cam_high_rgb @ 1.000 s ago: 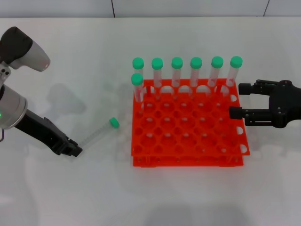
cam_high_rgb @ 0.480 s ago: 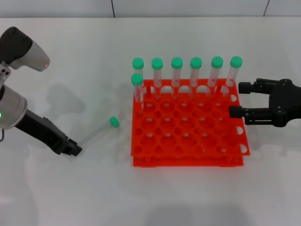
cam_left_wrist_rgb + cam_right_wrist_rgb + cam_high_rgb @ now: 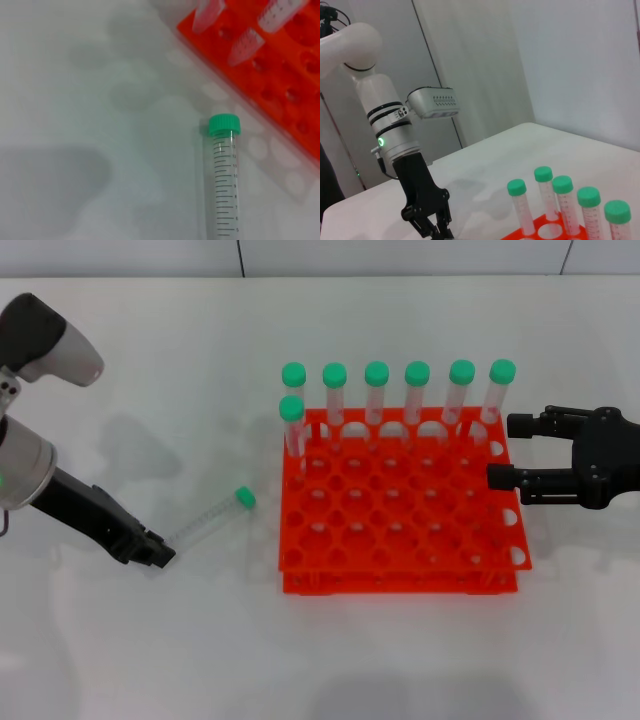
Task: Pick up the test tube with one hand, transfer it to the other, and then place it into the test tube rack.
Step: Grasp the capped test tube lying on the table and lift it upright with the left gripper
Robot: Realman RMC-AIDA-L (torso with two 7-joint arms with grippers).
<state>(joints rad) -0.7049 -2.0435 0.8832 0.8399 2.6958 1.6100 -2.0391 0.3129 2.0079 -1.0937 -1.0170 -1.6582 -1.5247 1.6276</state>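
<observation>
The test tube (image 3: 205,521), clear with a green cap, lies slanted on the white table left of the orange-red test tube rack (image 3: 400,582). My left gripper (image 3: 160,555) is low at the tube's bottom end, and its black fingers look shut around that end. In the left wrist view the test tube (image 3: 222,180) runs out of the frame, its cap toward the rack (image 3: 300,100). My right gripper (image 3: 505,452) hovers open at the rack's right edge with nothing in it. The right wrist view shows the left gripper (image 3: 432,229) from afar.
Several green-capped tubes (image 3: 376,390) stand upright along the rack's back row, with one more (image 3: 292,425) in the second row at the left. The other holes hold nothing. Bare white table lies in front of and left of the rack.
The lying tube's capped end has shifted slightly up and right in the head view, and the left gripper has closed a little. The right arm has not moved.
</observation>
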